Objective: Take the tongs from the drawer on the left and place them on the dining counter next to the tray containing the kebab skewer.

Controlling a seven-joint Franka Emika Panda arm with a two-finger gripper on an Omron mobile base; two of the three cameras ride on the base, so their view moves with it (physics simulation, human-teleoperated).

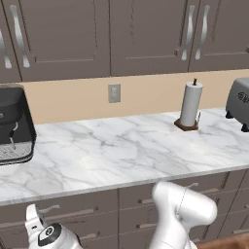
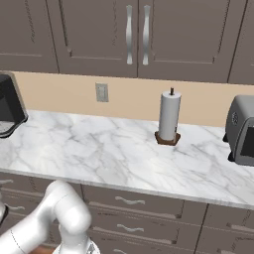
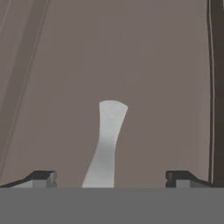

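Observation:
The grey-brown drawer (image 3: 153,87) front is very close in the hand view. One end of its wavy silver handle (image 3: 107,140) rises between my gripper's (image 3: 109,179) two dark fingertips (image 3: 43,178). The gripper is open, its jaws stand wide on either side of the handle and hold nothing. In the left base view my arm (image 1: 182,209) bends down below the worktop edge, with the wrist (image 1: 48,236) low in front of the left drawer (image 1: 82,206). The tongs are hidden. The dining counter, the tray and the kebab skewer are out of view.
A long marble worktop (image 1: 121,151) runs above the drawers. On it stand a black coffee machine (image 1: 12,124) at the left, a paper towel roll (image 1: 190,104) and a grey toaster (image 1: 239,102) at the right. Wall cabinets (image 1: 63,34) hang above.

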